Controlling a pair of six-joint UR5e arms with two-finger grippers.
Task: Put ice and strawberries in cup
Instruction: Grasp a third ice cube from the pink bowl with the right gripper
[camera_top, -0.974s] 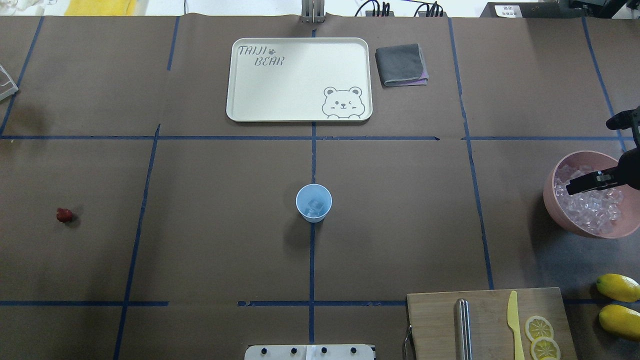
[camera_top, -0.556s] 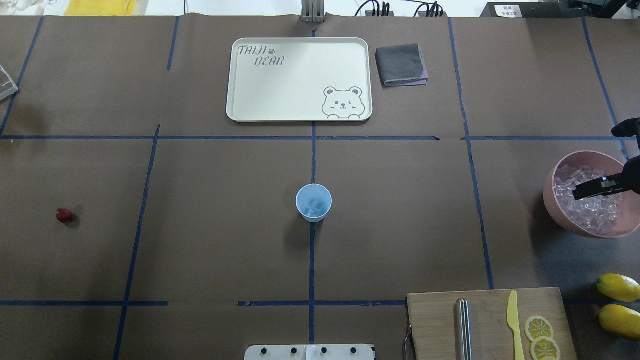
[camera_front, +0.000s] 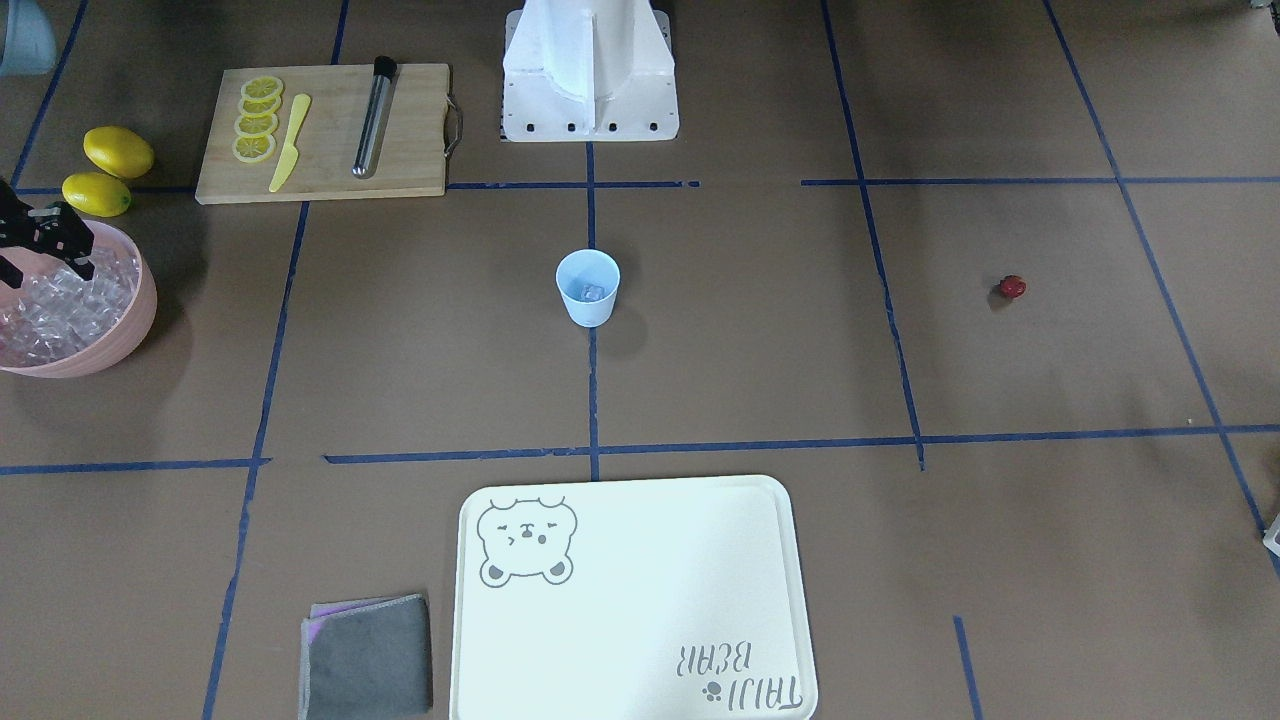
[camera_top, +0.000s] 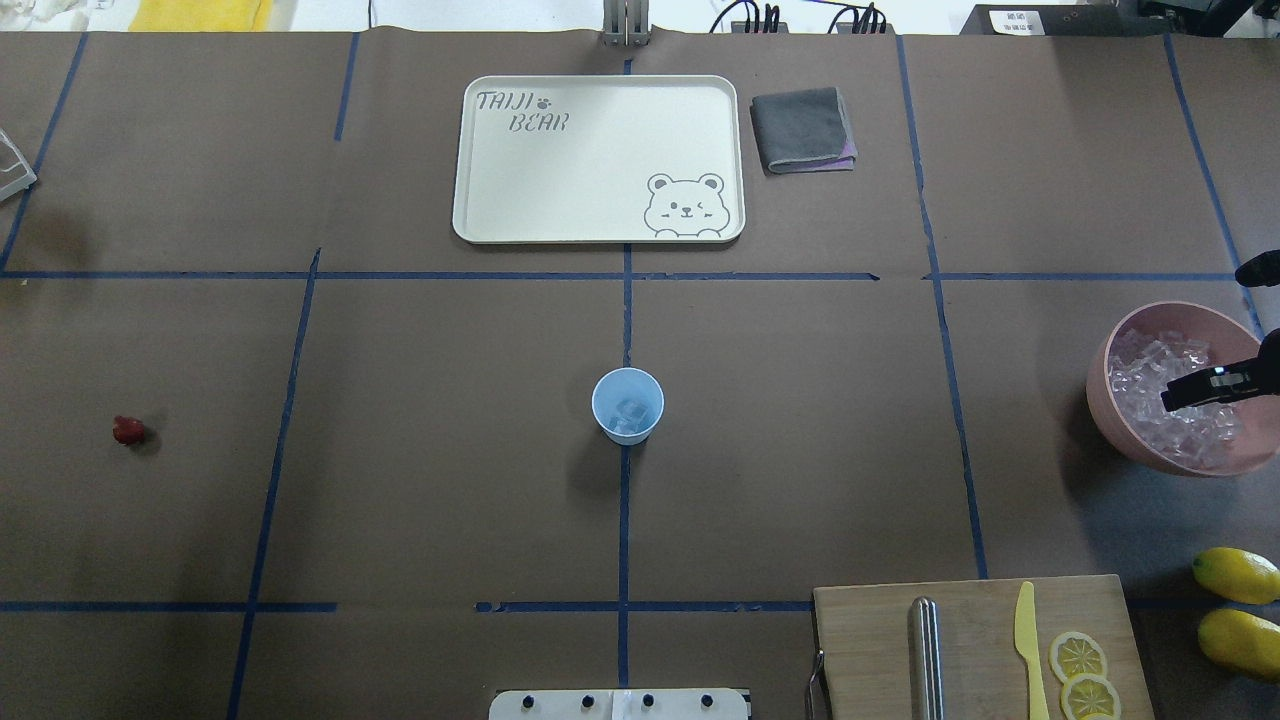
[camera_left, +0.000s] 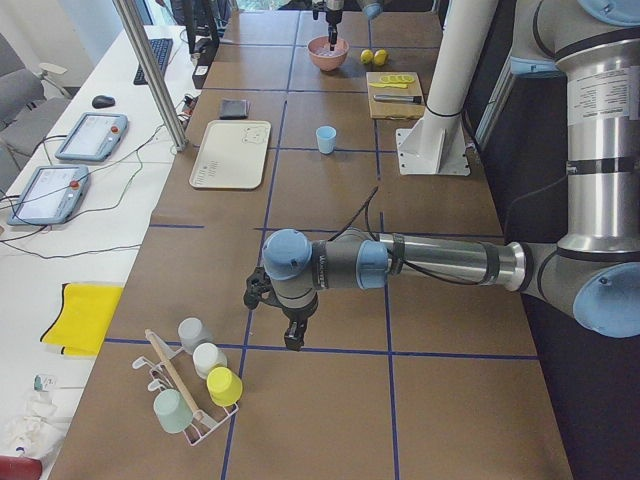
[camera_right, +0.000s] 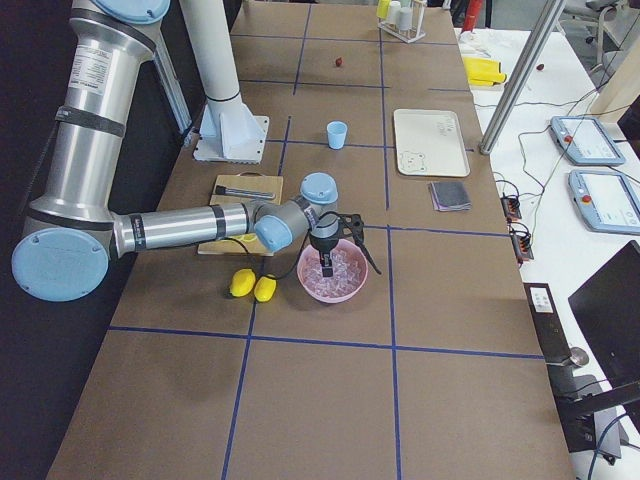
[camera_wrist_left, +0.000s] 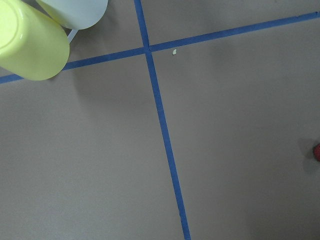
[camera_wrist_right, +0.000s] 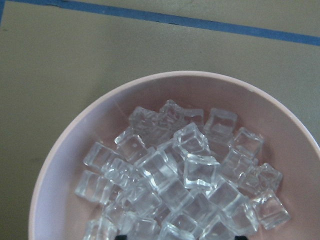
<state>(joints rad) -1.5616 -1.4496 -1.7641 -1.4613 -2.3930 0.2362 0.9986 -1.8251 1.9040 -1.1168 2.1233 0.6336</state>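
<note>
The light blue cup (camera_top: 628, 405) stands upright at the table's middle with an ice cube (camera_top: 630, 412) in it; it also shows in the front view (camera_front: 588, 288). More ice (camera_wrist_right: 185, 175) fills the pink bowl (camera_top: 1110, 400) at the right edge. My right gripper (camera_top: 1175, 400) hangs over this ice, jaws apart, holding nothing, its fingertips just in the right wrist view's bottom edge. The strawberry (camera_top: 128, 430) lies alone far left, and at the left wrist view's right edge (camera_wrist_left: 317, 151). My left gripper (camera_left: 290, 335) hovers near it; I cannot tell if it is open.
A cream tray (camera_top: 600, 160) and a grey cloth (camera_top: 805, 130) lie at the far side. A cutting board (camera_top: 970, 640) with a metal rod, yellow knife and lemon slices is near right, two lemons (camera_top: 1235, 590) beside it. A cup rack (camera_left: 190, 390) stands past the left gripper.
My right gripper has shifted to the right and lower over the ice in the pink bowl. The cup and strawberry have not moved.
</note>
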